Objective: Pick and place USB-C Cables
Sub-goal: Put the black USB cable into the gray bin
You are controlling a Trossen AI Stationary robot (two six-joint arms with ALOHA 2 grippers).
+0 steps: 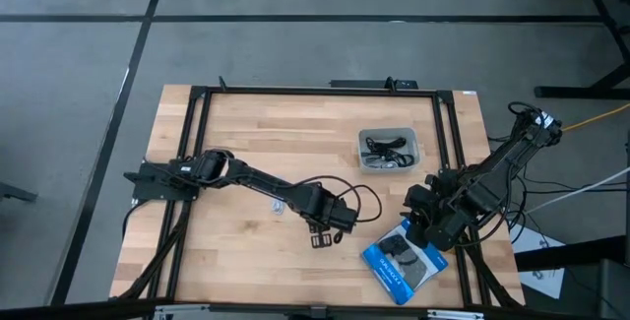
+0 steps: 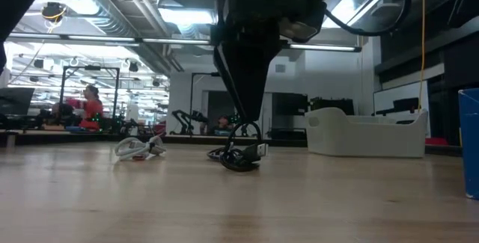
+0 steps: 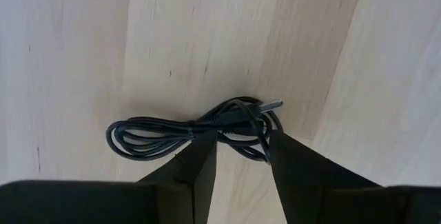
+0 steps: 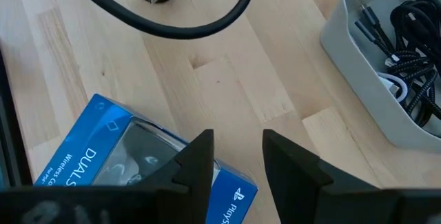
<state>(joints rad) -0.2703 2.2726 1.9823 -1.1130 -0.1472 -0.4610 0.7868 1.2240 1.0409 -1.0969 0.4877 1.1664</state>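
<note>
A black coiled USB-C cable [image 3: 186, 131] lies flat on the wooden table, near its middle [image 1: 322, 240] [image 2: 239, 158]. My left gripper [image 3: 238, 148] [image 1: 332, 224] points down over it, open, one finger on each side of the bundle's plug end. A whitish-grey cable [image 1: 279, 205] [image 2: 139, 148] lies on the table just to the left. More black cables [image 4: 406, 24] lie inside the grey tray [image 1: 389, 150]. My right gripper [image 4: 238, 151] [image 1: 421, 224] is open and hovers over the blue-and-black box [image 4: 103, 148], touching nothing. My left gripper comes at the black cable from above, pointing down, its open fingers [image 3: 200, 158] across the bundle at the plug end. The cable lies flat on the table. I cannot tell whether the fingertips touch it.
The blue-and-black box [image 1: 404, 261] lies near the table's near right corner, under the right arm. The tray [image 2: 363, 134] sits toward the far right. A thick black hose [image 4: 186, 24] of the left arm loops above the table between the two grippers. Black frame rails [image 1: 197, 143] run along the table's sides.
</note>
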